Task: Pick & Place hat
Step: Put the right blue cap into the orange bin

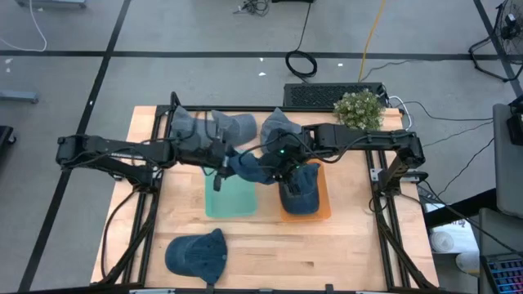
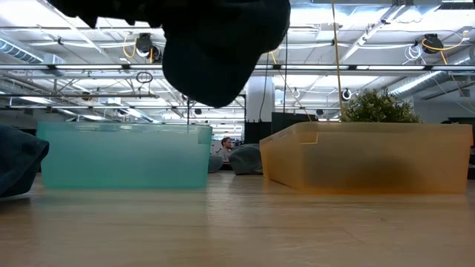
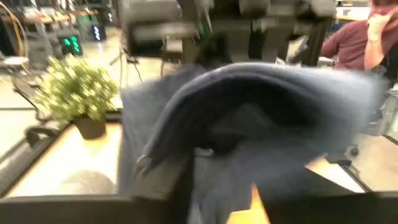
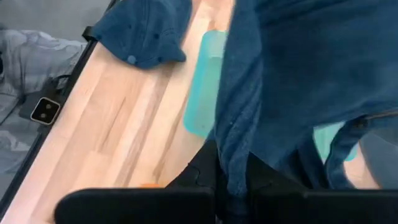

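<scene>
A dark blue hat (image 1: 248,166) hangs in the air between my two grippers, above the teal bin (image 1: 231,196); in the low view the hat (image 2: 223,52) is clear of the bin (image 2: 122,156). My left gripper (image 1: 222,167) reaches in from the table's left and is opening to let go of the hat. My right gripper (image 1: 276,163) comes from the right and is shut on it. A second blue hat (image 1: 301,188) lies in the orange bin (image 1: 325,204). Another hat (image 1: 196,255) lies on the table near its near edge. My left gripper is letting go of the hat's cloth (image 3: 214,186) where it runs down between its fingers; the curved brim (image 3: 249,81) stands in front of it, lifted clear. Which part it had is blurred. My right gripper pinches a hanging fold of the hat (image 4: 231,165) between its two fingers. The cloth spreads out beyond the fingers, over the teal bin (image 4: 205,81), and is lifted clear of the table.
More blue hats (image 1: 204,126) are piled at the table's far edge, with a potted plant (image 1: 359,109) at the far right corner. Bare wood lies along the near edge, right of the lone hat. A person in a red top (image 3: 364,37) sits beyond the table.
</scene>
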